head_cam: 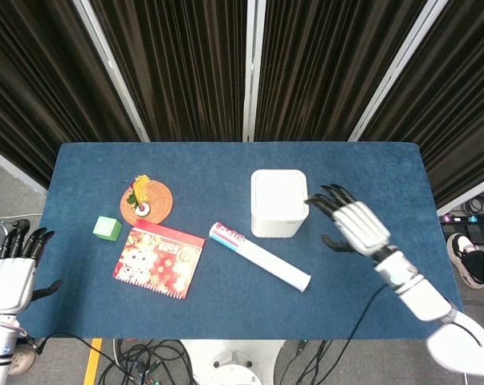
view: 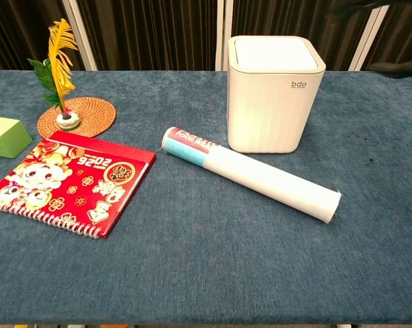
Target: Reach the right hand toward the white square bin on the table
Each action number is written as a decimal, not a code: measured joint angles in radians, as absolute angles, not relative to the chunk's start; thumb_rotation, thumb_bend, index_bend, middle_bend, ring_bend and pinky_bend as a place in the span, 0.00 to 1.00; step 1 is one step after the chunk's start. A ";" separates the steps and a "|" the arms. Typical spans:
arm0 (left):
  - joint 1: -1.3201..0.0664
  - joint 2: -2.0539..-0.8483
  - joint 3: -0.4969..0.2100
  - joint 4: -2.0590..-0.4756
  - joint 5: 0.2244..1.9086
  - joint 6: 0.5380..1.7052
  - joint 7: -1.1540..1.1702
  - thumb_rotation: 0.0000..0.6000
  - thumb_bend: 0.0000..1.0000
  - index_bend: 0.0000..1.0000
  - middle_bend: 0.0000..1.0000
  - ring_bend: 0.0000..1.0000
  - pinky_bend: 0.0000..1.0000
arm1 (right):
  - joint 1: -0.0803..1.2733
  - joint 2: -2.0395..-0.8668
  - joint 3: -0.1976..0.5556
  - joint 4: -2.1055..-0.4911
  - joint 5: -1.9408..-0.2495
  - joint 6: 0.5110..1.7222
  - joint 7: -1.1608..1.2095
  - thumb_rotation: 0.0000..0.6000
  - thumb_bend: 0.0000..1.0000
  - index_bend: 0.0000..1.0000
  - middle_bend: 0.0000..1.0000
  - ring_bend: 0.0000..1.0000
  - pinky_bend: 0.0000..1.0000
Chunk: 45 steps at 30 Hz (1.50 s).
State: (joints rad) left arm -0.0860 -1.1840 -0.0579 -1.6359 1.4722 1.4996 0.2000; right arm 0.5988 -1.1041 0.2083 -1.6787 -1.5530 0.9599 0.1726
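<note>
Head view, right arm: it stretches in from the lower right corner, slanting up and to the left over the blue surface [head_cam: 370, 172].
Head view, right robot hand [head_cam: 355, 225]: back facing up, dark fingers [head_cam: 325, 200] fanned apart and aimed at the white square bin [head_cam: 278, 203]; it holds nothing. The fingertips come just beside the bin's right edge; whether they touch it I cannot tell.
Head view, left robot hand [head_cam: 10, 273]: off the near left corner of the surface, fingers spread and pointing up, holding nothing, well apart from everything on the surface.
Head view, bin: near the middle of the surface, slightly right of centre, standing upright with its lid closed.
Head view, other things: a white paper roll [head_cam: 259, 256] lies slantwise just in front of the bin; a red spiral calendar [head_cam: 159, 260] lies flat to the left, with a green block [head_cam: 107, 228] and a woven coaster [head_cam: 146, 201] carrying a small plant beyond it.
Chest view, bin [view: 274, 93]: upright past the middle, a small "bdo" mark on its front; the roll [view: 251, 173] lies just in front of it, one end near its left corner.
Chest view, right robot hand: only dark blurred shapes show at the upper right edge, above and right of the bin; its fingers cannot be made out here.
Chest view, left side: calendar [view: 70, 181], block [view: 7, 136], and coaster [view: 76, 117] with a yellow feathery sprig.
</note>
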 measured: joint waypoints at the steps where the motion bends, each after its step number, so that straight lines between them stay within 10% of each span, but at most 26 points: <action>1: -0.087 -1.184 -0.058 -1.633 1.470 1.497 0.196 1.00 0.00 0.15 0.11 0.02 0.02 | 0.633 -1.127 0.219 -1.675 -1.525 0.924 0.151 1.00 0.26 0.21 0.19 0.00 0.00; 18: -0.080 -1.201 -0.054 -1.584 1.468 1.504 0.144 1.00 0.00 0.15 0.11 0.02 0.02 | 0.744 -1.294 0.198 -1.605 -1.334 0.805 -0.060 1.00 0.26 0.32 0.23 0.00 0.00; 33: -0.078 -1.195 -0.055 -1.578 1.479 1.514 0.129 1.00 0.00 0.15 0.11 0.02 0.02 | 0.537 -1.144 0.194 -1.699 -1.447 1.209 0.008 1.00 0.28 0.09 0.12 0.00 0.00; 45: -0.088 -1.208 -0.057 -1.575 1.485 1.508 0.139 1.00 0.00 0.15 0.11 0.02 0.02 | 0.255 -1.094 0.015 -1.658 -1.537 1.457 0.097 1.00 0.29 0.00 0.04 0.00 0.00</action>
State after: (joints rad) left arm -0.0883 -1.2076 -0.0572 -1.5755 1.4847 1.5084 0.1389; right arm 0.2545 -1.0941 0.0146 -1.6582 -1.5374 1.4569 0.0973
